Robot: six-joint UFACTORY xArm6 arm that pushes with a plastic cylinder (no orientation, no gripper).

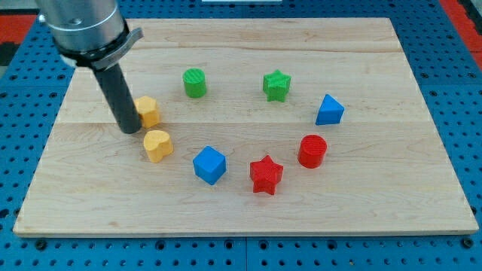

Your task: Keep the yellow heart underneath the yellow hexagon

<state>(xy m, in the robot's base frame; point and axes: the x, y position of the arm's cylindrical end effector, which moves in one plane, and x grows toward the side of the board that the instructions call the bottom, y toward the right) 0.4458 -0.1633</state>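
Note:
The yellow hexagon [147,111] sits on the wooden board at the view's left. The yellow heart [157,145] lies just below it, slightly to the right, with a small gap between them. My tip [129,130] rests on the board at the hexagon's left side, touching or almost touching it, and up and left of the heart. The rod hides part of the hexagon's left edge.
A green cylinder [195,82] and a green star [276,85] stand near the top. A blue triangular block [329,111], a red cylinder [312,150], a red star [266,175] and a blue cube [209,165] form an arc. The board [90,203] ends near the view's left.

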